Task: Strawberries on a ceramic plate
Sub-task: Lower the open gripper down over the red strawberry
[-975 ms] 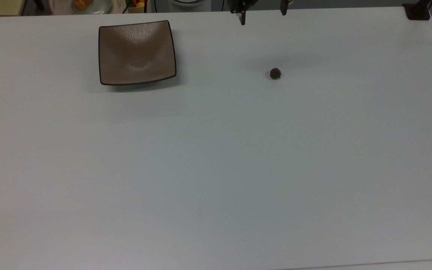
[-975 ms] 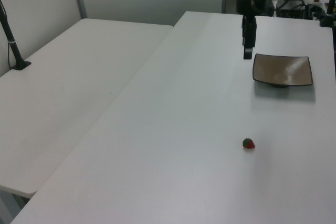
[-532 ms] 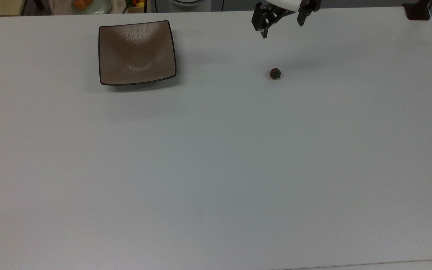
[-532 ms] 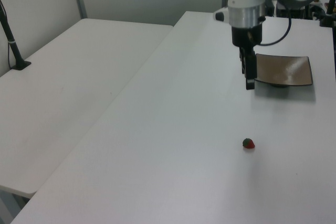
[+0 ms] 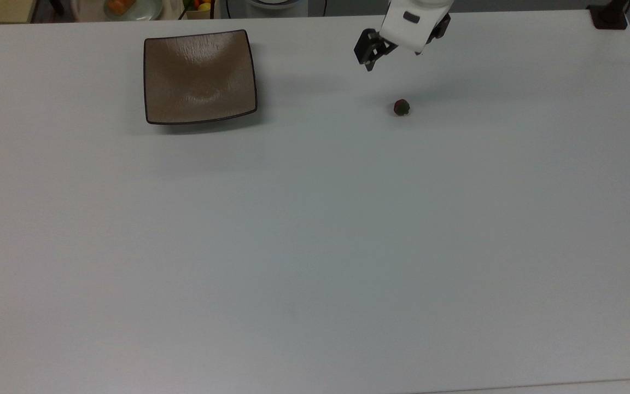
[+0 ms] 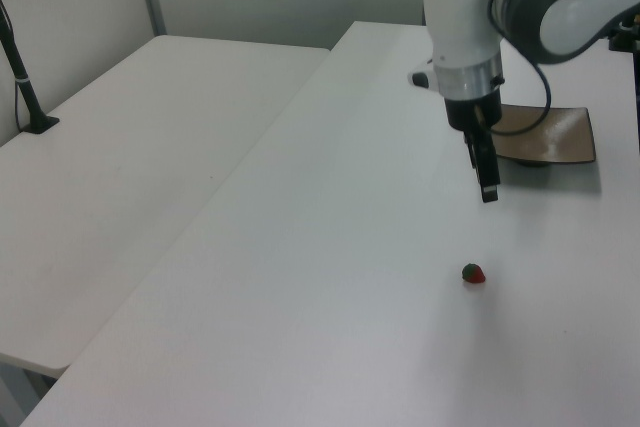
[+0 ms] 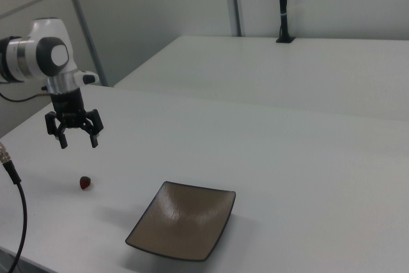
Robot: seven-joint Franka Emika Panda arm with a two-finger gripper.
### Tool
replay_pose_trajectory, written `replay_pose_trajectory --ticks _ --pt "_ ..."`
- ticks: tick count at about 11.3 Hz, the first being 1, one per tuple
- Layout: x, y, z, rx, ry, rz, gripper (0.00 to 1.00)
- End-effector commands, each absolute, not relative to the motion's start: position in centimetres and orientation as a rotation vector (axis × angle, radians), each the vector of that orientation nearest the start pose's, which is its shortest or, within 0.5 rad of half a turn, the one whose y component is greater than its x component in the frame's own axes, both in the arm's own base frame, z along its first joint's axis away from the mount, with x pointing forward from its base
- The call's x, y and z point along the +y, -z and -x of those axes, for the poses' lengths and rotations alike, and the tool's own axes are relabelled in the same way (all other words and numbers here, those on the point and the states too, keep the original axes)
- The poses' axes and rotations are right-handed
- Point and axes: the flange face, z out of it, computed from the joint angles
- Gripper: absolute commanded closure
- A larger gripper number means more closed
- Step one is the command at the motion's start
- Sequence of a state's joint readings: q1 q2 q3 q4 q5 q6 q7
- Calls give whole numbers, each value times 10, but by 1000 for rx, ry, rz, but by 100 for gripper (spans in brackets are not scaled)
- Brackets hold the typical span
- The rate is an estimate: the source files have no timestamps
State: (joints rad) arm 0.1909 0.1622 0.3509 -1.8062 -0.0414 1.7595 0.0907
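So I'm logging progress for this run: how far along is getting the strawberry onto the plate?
Early stage. Nothing is done yet: the strawberry lies on the white table, well apart from the ceramic plate, which holds nothing. In hand: the gripper hangs open above the table near the berry, not touching it. Left: lower onto the berry, grasp it, carry it over and set it on the plate.

Even, diffuse overhead light falls on the white surface point(image 5: 315, 246), leaving it bright with a cool grey cast in the top view. Shadows are soft and faint: a pale smudge beside the ceramic plate point(image 5: 200, 76) and a dim one near the strawberry point(image 5: 401, 108). A broad sheen glares on the plate's glossy face. Focus is slightly soft throughout.
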Motion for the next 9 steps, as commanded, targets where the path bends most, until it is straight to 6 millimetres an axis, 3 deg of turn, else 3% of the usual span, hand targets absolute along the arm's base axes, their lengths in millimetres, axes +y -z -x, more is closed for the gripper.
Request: replay_pose_trajectory --ticks 1,9 --pt "306 -403 -495 -806 -314 3083 0" --pt "329 -325 -480 -845 -136 3084 0"
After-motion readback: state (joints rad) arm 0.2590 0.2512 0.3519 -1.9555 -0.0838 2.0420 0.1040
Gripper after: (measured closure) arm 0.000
